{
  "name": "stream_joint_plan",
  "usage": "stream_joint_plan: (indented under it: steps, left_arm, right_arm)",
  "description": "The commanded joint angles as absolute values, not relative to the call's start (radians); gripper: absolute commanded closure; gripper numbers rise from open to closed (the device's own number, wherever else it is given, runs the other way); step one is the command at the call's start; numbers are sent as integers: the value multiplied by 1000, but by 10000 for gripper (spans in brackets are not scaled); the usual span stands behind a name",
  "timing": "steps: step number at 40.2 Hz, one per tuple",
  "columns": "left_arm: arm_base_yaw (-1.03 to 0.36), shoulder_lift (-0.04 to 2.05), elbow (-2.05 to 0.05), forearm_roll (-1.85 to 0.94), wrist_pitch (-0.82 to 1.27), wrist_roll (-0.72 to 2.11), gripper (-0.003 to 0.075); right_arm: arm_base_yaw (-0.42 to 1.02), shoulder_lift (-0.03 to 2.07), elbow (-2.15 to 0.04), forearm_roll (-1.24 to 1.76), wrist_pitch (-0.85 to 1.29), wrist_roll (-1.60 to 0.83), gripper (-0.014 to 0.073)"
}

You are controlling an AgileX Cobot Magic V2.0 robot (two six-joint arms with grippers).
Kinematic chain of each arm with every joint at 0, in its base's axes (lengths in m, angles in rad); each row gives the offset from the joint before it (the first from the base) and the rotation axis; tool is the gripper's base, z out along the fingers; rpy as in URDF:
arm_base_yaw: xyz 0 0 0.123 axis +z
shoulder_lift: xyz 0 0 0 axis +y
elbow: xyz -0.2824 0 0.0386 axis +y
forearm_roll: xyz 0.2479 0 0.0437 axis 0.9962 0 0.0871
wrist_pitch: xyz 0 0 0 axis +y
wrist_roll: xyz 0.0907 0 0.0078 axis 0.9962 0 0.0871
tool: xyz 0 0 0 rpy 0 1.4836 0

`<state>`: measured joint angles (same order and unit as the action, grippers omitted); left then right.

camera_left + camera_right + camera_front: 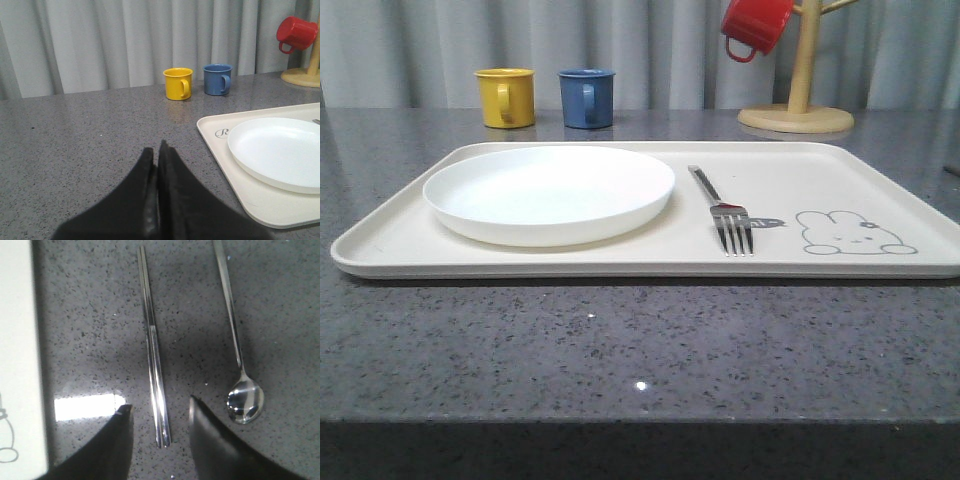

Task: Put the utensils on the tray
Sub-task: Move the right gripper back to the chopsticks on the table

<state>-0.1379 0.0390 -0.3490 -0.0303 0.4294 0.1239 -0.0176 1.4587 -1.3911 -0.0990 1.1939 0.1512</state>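
Utensils so far on the cream tray (620, 252), seen from the front: a white plate (549, 192) at its left and a fork (722, 210) beside it. At the left wrist, the left gripper (156, 150) is pressed together above bare counter (75, 140). At the right wrist, the right gripper (160, 412) is spread, straddling the chopsticks (153, 350) on the counter, with the spoon (239, 365) just beside.

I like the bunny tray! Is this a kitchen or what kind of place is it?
Probably a kitchen-style counter set up for a meal. A speckled grey countertop holds a cream tray with a white plate and fork, and mugs stand behind near a wooden mug tree.
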Motion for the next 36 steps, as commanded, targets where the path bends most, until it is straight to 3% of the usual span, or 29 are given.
stream_joint_plan:
  steps: [1,21,31,36]
  left_arm:
    - [-138,52,-377,-42,344,116,738]
    - [-138,52,-377,-42,344,116,738]
    - [-138,52,-377,-42,344,116,738]
    - [-138,52,-377,-42,344,116,738]
  right_arm:
    - [-25,1492,-1411,-108,1151,138,239]
    - [-25,1707,-1409,-108,1147,115,225]
    - [-25,1742,-1409,-102,1136,115,310]
    - [-25,1742,-1409,-99,1144,114,429]
